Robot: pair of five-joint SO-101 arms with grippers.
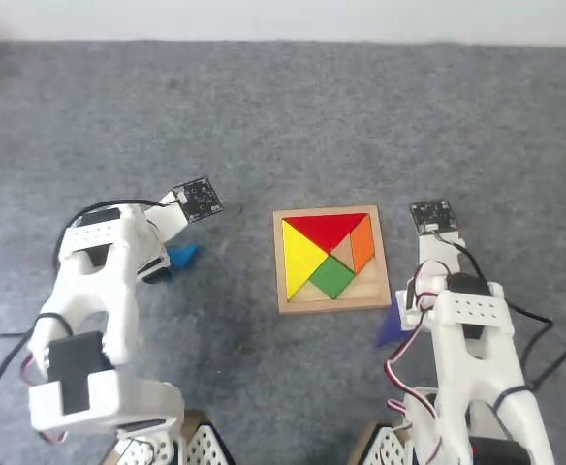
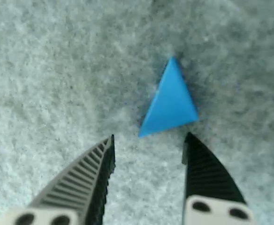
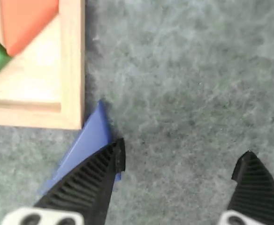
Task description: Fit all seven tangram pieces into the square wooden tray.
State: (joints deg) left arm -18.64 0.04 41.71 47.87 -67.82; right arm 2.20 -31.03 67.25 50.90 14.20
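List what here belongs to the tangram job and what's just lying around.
Job:
- square wooden tray
- seated in it: red triangle, yellow triangle, green square, orange piece
- light blue triangle, loose, ahead of the left fingers
- dark blue triangle, at the tray's corner, by the right fingers

Not the job:
- grey mat underneath
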